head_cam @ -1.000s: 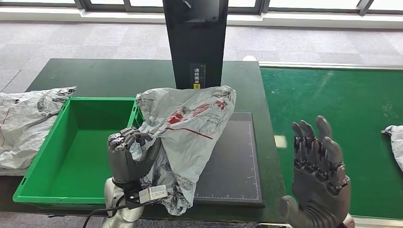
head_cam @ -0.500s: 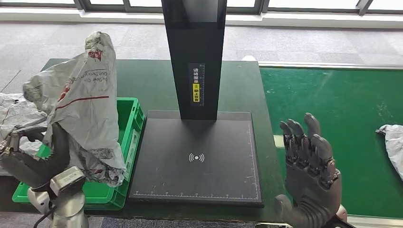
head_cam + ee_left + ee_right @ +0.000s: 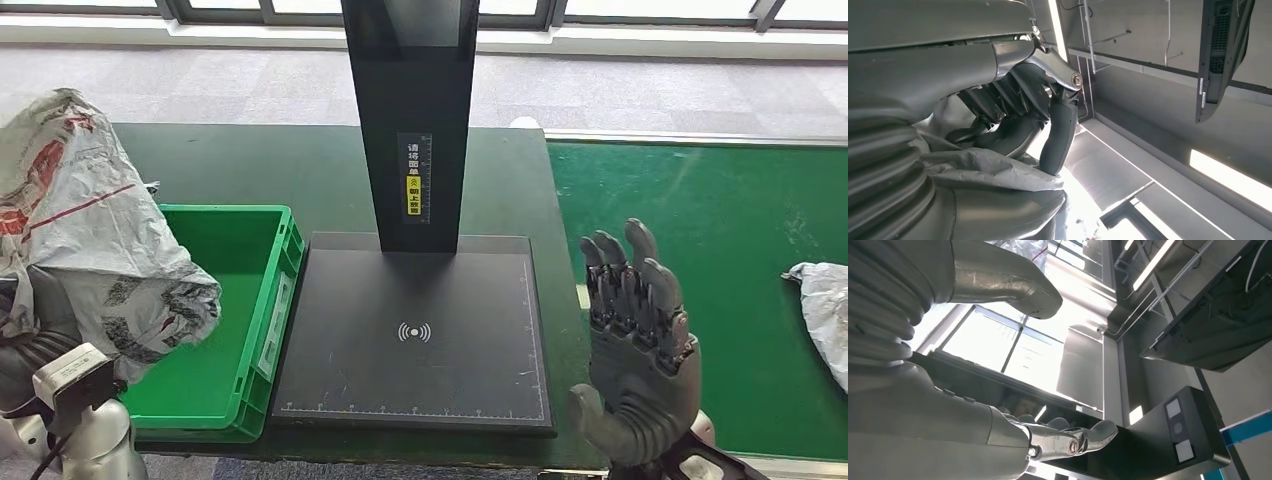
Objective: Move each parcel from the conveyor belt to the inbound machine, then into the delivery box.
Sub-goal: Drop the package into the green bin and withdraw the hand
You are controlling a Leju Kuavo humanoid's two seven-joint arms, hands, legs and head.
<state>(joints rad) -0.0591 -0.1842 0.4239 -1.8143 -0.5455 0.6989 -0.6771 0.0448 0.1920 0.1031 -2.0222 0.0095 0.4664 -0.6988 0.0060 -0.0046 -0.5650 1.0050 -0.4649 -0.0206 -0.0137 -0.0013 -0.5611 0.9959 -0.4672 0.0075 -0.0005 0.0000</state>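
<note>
A grey parcel bag with red print (image 3: 85, 235) hangs raised over the left edge of the green delivery box (image 3: 215, 330). My left hand (image 3: 30, 340) grips it from below at the frame's left edge; in the left wrist view the dark fingers (image 3: 1058, 135) curl around grey bag plastic (image 3: 993, 195). My right hand (image 3: 635, 345) is held up, palm flat and fingers apart, empty, just right of the black inbound machine's pad (image 3: 415, 335). Another grey parcel (image 3: 822, 310) lies on the green conveyor belt (image 3: 720, 230) at the far right.
The machine's black post (image 3: 412, 120) rises behind the pad. The dark green table (image 3: 250, 165) carries the box and the machine. Grey carpet and a window sill run along the back.
My left hand has carried the parcel from the machine's pad leftward, past the box's near rim to its left side. The right hand has drifted slightly left.
</note>
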